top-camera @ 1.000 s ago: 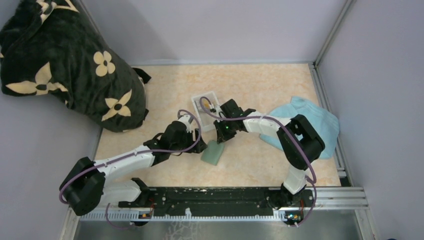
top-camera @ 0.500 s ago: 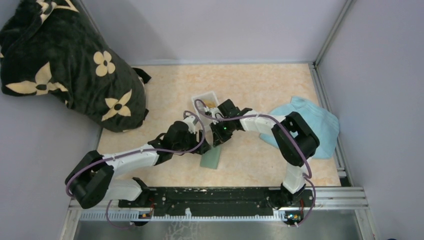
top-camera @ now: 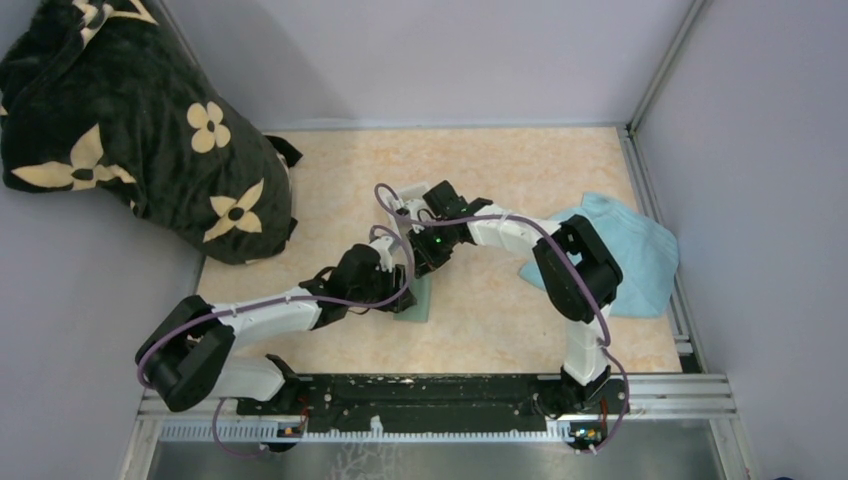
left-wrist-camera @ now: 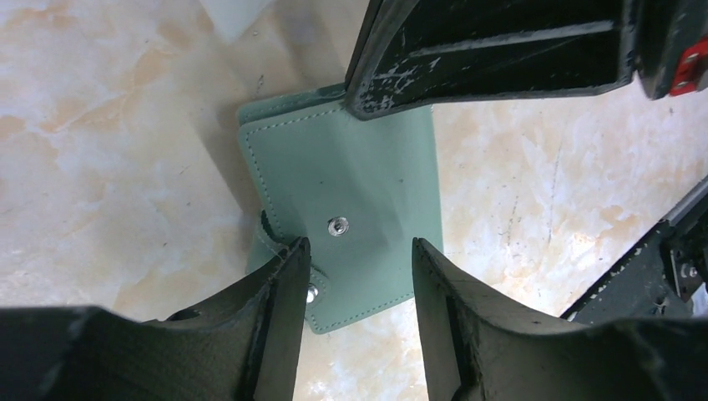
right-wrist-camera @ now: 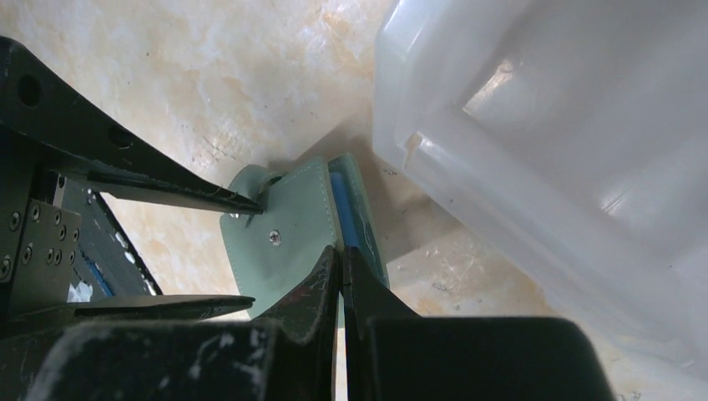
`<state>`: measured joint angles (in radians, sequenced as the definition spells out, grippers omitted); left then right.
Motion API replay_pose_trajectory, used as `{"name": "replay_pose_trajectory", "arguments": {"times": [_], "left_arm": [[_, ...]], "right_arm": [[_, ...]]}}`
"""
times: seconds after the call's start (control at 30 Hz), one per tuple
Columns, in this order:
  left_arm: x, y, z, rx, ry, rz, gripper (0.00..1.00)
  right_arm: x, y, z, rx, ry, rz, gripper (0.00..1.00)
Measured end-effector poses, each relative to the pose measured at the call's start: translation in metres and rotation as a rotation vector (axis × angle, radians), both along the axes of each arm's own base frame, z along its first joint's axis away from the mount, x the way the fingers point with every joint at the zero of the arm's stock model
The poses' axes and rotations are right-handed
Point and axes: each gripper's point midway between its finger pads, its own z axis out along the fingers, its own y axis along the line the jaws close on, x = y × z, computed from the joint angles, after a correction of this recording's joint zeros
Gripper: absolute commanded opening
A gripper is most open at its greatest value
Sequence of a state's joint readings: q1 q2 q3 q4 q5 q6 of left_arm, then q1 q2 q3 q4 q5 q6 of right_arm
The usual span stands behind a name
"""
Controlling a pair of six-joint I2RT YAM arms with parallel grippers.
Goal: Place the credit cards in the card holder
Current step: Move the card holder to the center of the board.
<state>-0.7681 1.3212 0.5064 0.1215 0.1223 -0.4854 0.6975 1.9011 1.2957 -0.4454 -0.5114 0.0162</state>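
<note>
Left hand (left-wrist-camera: 357,247) straddles the folded card holder (left-wrist-camera: 367,180), long axis near-to-far.

Over the last second the left arm has dipped a little lower. The left gripper (left-wrist-camera: 357,251) has come down until its fingers sit right over the card holder (left-wrist-camera: 351,192), jaws pulled in narrower than before but still apart. The right gripper (right-wrist-camera: 341,255) has swung left to meet it, its pinched tips now down at the holder's edge. The holder has nudged left, turned a bit squarer, and is mostly covered from above. The right arm now hides most of the white plastic tray (right-wrist-camera: 543,125).
</note>
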Motion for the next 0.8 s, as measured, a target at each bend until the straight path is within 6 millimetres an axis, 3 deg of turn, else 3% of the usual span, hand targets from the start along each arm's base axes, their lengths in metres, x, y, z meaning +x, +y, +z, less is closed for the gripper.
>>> {"name": "replay_pose_trajectory", "arguments": {"times": [0.17, 0.4, 0.8], "left_arm": [[0.002, 0.01, -0.005, 0.045, 0.004, 0.045, 0.67], [0.005, 0.024, -0.007, 0.094, -0.004, 0.101, 0.66], [-0.003, 0.023, -0.017, 0.081, 0.043, 0.105, 0.6]], "right_arm": [[0.006, 0.0, 0.0, -0.022, -0.008, 0.01, 0.0], [0.012, 0.0, -0.009, -0.06, -0.004, 0.024, 0.0], [0.018, -0.01, -0.015, -0.124, -0.034, -0.004, 0.29]]}}
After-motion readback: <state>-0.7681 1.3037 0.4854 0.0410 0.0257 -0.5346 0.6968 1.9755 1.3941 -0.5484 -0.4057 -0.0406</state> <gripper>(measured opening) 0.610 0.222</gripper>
